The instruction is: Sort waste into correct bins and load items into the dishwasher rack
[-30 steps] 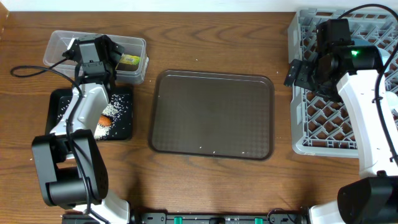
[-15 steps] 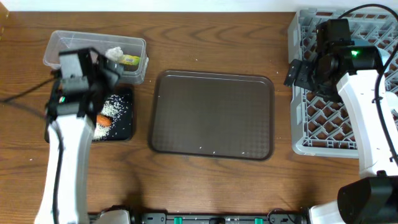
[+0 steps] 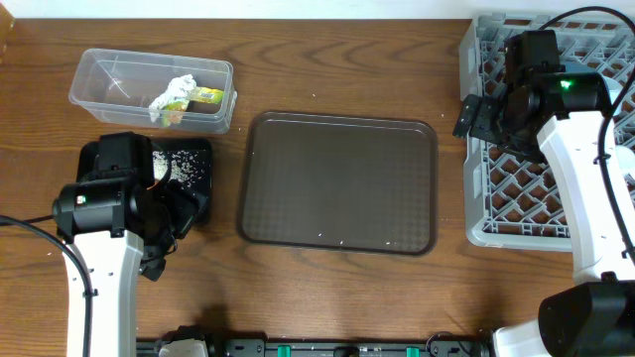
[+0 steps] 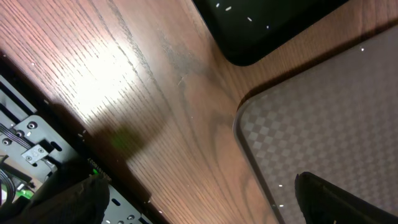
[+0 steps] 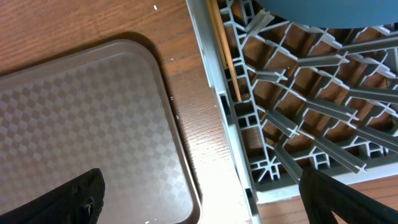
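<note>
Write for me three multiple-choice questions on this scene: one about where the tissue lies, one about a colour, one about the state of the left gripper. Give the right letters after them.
1. Where does the crumpled white tissue lie?
A. on the brown serving tray
B. in the clear tub
C. in the grey rack

2. What colour is the tray that holds the rice grains?
A. white
B. red
C. black

3. How is the left gripper?
A. open, holding nothing
B. shut on the snack wrapper
C. shut on the tissue

Answers:
1 B, the overhead view shows the tissue inside the tub's walls.
2 C, the white grains lie on a black surface.
3 A, in the left wrist view its jaws stand wide apart with nothing between them.
</note>
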